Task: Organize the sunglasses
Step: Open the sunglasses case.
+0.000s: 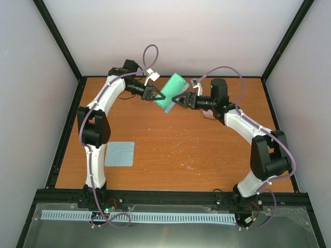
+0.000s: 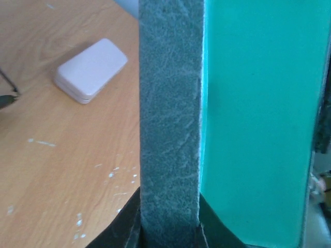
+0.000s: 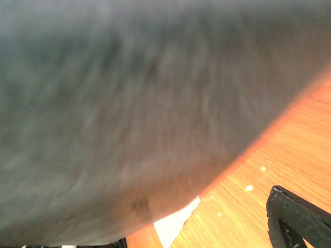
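An open oblong case (image 1: pixel 170 93), blue-grey outside and teal inside, hangs in the air over the back of the table between both grippers. My left gripper (image 1: pixel 153 94) is shut on its blue-grey edge (image 2: pixel 169 129), with the teal lining (image 2: pixel 253 119) to the right. My right gripper (image 1: pixel 181 100) is at the case's other side. The case's grey shell (image 3: pixel 129 103) fills the right wrist view, and one finger (image 3: pixel 297 219) stands apart from it. A thin black piece (image 2: pixel 8 90) at the left edge may be the black sunglasses. The pale sunglasses are not in view.
A pale pink closed case (image 2: pixel 92 70) lies on the wooden table. A light-blue cloth (image 1: pixel 120 153) lies flat at the near left. Something white (image 3: pixel 176 225) shows under the held case. Black frame posts and grey walls surround the table.
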Action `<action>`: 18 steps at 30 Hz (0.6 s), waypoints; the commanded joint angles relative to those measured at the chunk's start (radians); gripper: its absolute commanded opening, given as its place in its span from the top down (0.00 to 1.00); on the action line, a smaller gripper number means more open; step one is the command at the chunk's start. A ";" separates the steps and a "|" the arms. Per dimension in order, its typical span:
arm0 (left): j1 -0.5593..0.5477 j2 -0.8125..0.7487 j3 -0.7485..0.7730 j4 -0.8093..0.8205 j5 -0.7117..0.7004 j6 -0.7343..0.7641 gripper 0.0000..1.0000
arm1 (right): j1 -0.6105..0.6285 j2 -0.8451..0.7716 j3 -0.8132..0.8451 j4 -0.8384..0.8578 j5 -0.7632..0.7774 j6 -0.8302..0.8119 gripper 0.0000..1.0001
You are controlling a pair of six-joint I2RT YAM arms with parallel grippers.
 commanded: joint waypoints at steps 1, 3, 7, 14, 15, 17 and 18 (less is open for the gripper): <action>-0.001 -0.001 0.151 -0.172 -0.168 0.145 0.94 | -0.053 -0.086 -0.030 -0.260 0.113 -0.148 0.00; -0.001 -0.010 0.161 -0.201 -0.310 0.197 0.94 | -0.123 -0.156 -0.086 -0.345 0.158 -0.188 0.00; -0.020 -0.081 0.028 -0.162 -0.662 0.347 0.95 | -0.257 -0.251 -0.126 -0.506 0.252 -0.282 0.00; -0.061 -0.235 -0.316 0.132 -1.128 0.521 0.99 | -0.287 -0.174 -0.047 -0.545 0.254 -0.296 0.00; -0.068 -0.258 -0.369 0.178 -1.168 0.537 0.99 | -0.287 -0.167 -0.046 -0.525 0.252 -0.280 0.00; -0.077 -0.286 -0.431 0.259 -1.205 0.555 0.99 | -0.287 -0.153 -0.044 -0.496 0.250 -0.262 0.00; -0.083 -0.295 -0.456 0.291 -1.212 0.559 1.00 | -0.287 -0.147 -0.042 -0.489 0.250 -0.257 0.00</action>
